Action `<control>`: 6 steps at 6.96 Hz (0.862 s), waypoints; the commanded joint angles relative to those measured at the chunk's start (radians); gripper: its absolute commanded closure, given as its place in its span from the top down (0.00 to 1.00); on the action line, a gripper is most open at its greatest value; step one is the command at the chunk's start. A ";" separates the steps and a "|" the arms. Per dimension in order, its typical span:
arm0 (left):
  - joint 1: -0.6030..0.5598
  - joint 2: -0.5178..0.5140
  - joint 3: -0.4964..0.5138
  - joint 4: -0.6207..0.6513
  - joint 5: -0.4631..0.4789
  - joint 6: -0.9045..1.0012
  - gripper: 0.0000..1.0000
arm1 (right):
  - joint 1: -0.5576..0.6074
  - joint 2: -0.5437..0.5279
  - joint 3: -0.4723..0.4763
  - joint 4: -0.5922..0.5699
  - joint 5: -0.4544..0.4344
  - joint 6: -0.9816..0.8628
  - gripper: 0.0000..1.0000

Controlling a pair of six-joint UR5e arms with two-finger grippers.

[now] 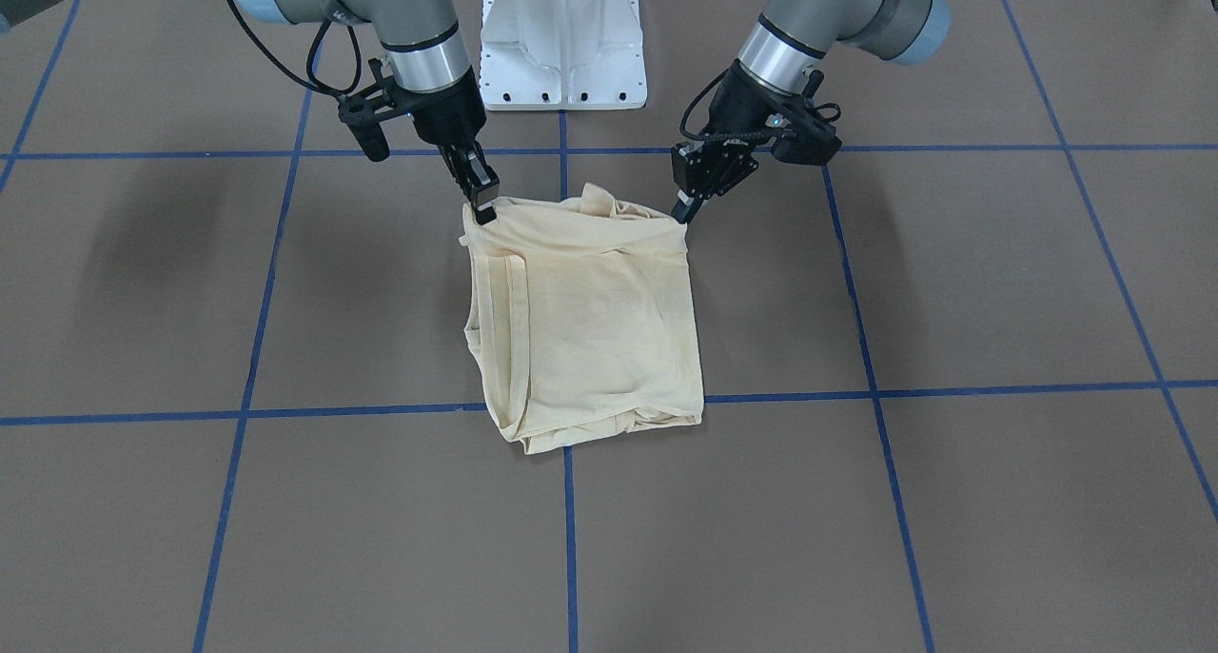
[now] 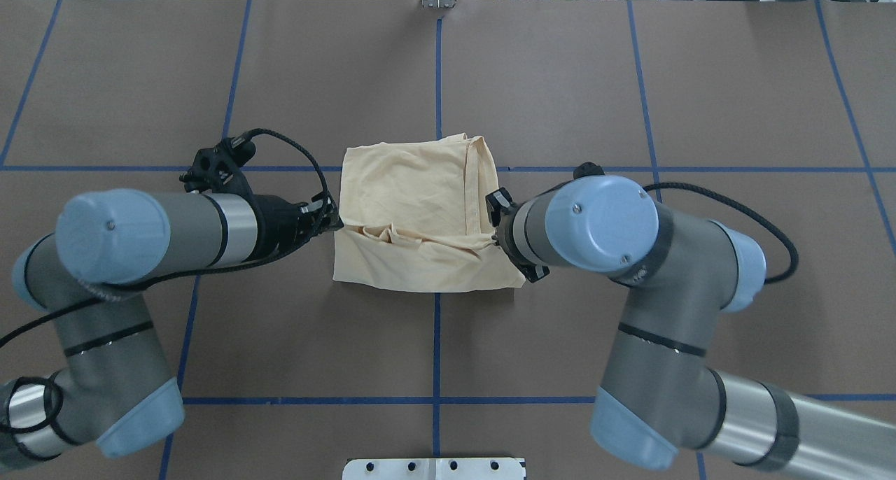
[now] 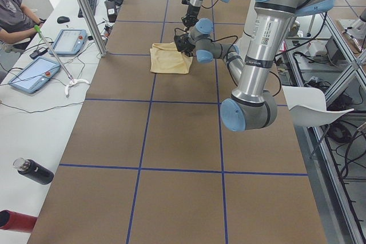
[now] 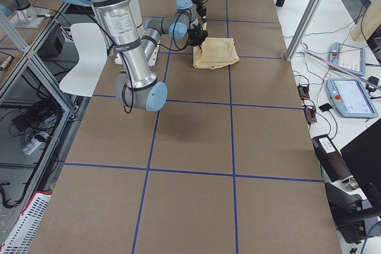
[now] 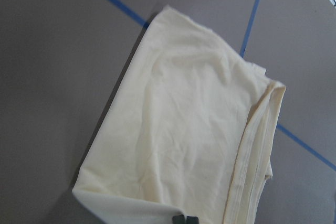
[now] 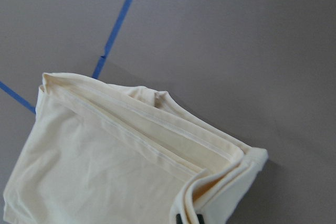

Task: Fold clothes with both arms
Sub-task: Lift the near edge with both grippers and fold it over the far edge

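Note:
The pale cream-yellow shirt (image 1: 590, 320) lies folded into a rough rectangle at the middle of the table, also in the overhead view (image 2: 413, 214). Its print is hidden. My left gripper (image 1: 683, 217) is at the shirt's near corner on my left (image 2: 337, 222). In the left wrist view its fingertips (image 5: 184, 219) are pressed together on the cloth edge. My right gripper (image 1: 483, 210) is at the other near corner (image 2: 494, 238). In the right wrist view its fingertips (image 6: 189, 219) are shut on the stacked folded layers (image 6: 220, 171). Both held corners are raised well off the table.
The white pedestal base (image 1: 563, 44) stands just behind the shirt on my side. Blue tape lines (image 1: 569, 539) grid the brown table. A side bench holds tablets (image 3: 34, 75) and a bottle (image 3: 33, 171), and a metal post (image 3: 86, 12) rises at the table edge.

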 commanded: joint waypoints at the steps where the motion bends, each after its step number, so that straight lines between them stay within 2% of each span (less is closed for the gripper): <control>1: -0.109 -0.071 0.143 -0.010 -0.013 0.093 0.00 | 0.121 0.129 -0.259 0.090 0.108 -0.103 0.00; 2: -0.133 -0.120 0.228 -0.019 -0.013 0.113 0.00 | 0.144 0.158 -0.363 0.153 0.113 -0.135 0.00; 3: -0.149 -0.145 0.304 -0.086 -0.013 0.116 0.00 | 0.170 0.227 -0.476 0.171 0.123 -0.187 0.00; 4: -0.149 -0.180 0.387 -0.141 -0.012 0.115 0.00 | 0.201 0.252 -0.538 0.176 0.177 -0.224 0.00; 5: -0.149 -0.208 0.455 -0.173 -0.006 0.116 0.00 | 0.209 0.282 -0.585 0.176 0.181 -0.281 0.00; 6: -0.167 -0.222 0.543 -0.245 -0.004 0.118 0.20 | 0.221 0.340 -0.692 0.206 0.179 -0.318 0.02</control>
